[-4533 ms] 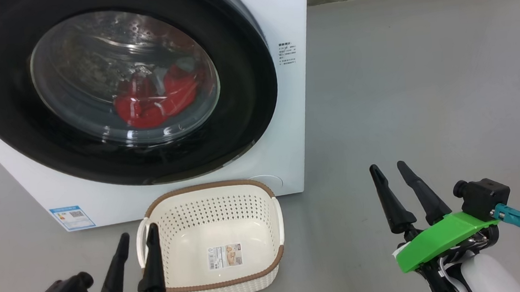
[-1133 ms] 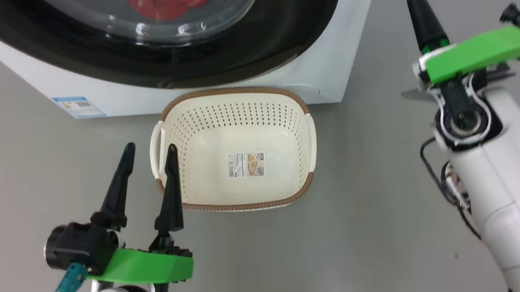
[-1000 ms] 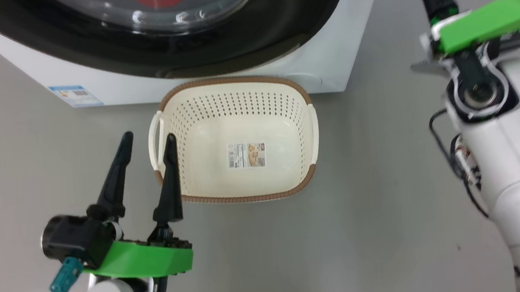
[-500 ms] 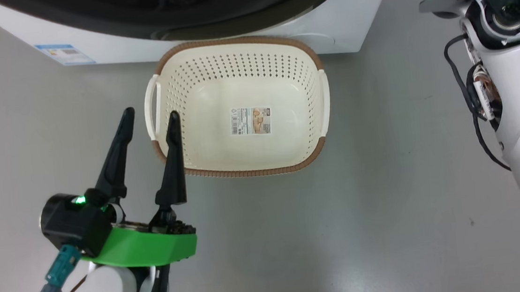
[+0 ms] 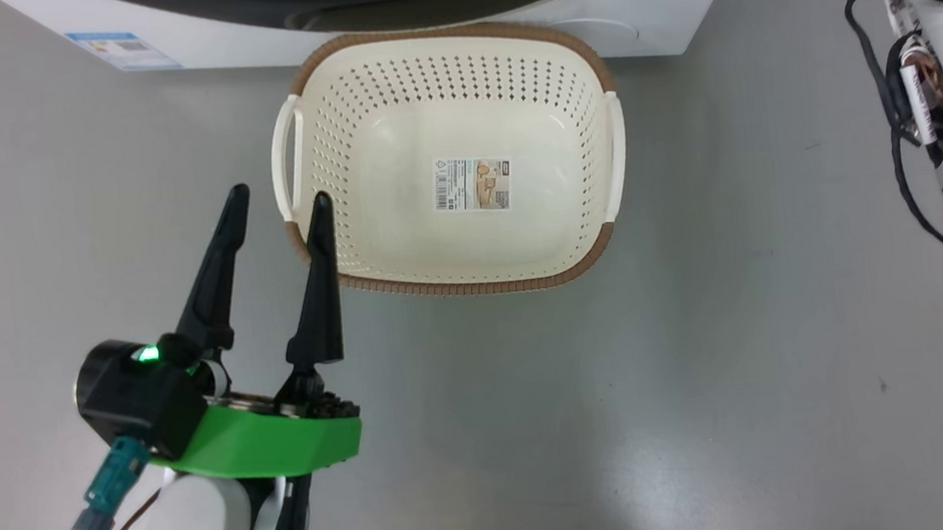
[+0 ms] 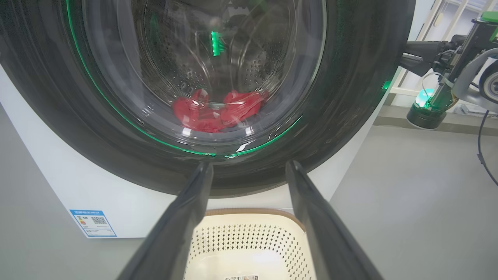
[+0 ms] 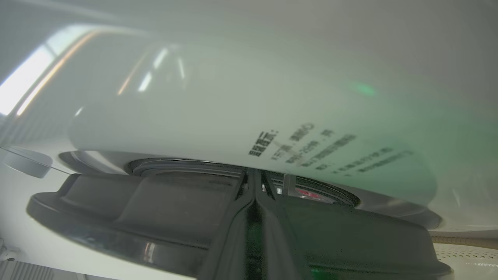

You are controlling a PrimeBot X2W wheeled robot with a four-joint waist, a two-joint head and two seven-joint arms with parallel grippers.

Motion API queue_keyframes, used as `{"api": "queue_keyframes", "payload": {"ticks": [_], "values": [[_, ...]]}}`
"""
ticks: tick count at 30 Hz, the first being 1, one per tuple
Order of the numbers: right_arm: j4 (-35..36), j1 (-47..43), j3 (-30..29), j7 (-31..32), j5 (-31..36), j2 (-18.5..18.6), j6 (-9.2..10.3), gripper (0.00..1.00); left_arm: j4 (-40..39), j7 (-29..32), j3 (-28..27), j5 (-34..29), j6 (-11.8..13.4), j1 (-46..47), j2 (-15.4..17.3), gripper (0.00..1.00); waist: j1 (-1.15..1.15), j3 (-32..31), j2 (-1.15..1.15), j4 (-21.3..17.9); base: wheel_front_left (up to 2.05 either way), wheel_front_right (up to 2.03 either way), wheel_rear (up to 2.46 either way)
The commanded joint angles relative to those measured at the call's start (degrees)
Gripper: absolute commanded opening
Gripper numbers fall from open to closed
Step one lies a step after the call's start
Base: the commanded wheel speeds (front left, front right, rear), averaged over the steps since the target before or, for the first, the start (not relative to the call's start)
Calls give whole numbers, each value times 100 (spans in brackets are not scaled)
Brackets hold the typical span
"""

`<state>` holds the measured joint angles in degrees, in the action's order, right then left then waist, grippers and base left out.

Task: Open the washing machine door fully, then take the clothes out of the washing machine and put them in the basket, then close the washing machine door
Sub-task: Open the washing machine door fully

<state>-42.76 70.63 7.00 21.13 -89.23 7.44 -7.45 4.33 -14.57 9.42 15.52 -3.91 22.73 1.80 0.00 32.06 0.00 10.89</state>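
Right jaws, shut and empty, point into the seam between the closed washing machine door (image 7: 128, 210) and the washing machine (image 7: 233, 97). They could slip off the glossy rim. Left jaws gape empty just beside the basket (image 5: 456, 288).

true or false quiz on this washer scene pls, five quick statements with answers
1. The basket holds red clothes. False: the basket is empty apart from a paper sticker; the clothes lie inside the washing machine, behind the glass of the washing machine door.
2. The left gripper is open. True: the left gripper has its fingers spread apart.
3. The right gripper is spread wide. False: the right gripper is shut, its fingers pressed together at the edge of the door's rim.
4. The basket stands on the floor just in front of the washing machine. True.
5. The washing machine door stands fully open. False: it covers the opening.
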Motion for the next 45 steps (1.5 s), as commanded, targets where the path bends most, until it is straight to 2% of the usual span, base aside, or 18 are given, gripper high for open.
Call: {"api": "queue_keyframes", "payload": {"ticks": [1,8,22,45], "values": [[90,163,75,100,-14,-72,-3,0,-153,-43,-148,-11,6,75,108,100,0,44,0,27,0,0,0],[39,311,241,573,-37,-64,-3,0,-127,-43,-148,0,7,120,108,100,0,110,0,25,0,0,0],[511,21,539,1348,-127,-100,-3,0,-31,-43,-191,-10,8,132,108,100,0,-23,0,-103,0,0,0],[858,-939,846,1773,-209,-234,-3,0,90,-43,-284,-126,14,-122,108,100,0,-601,0,-380,0,0,0]]}}
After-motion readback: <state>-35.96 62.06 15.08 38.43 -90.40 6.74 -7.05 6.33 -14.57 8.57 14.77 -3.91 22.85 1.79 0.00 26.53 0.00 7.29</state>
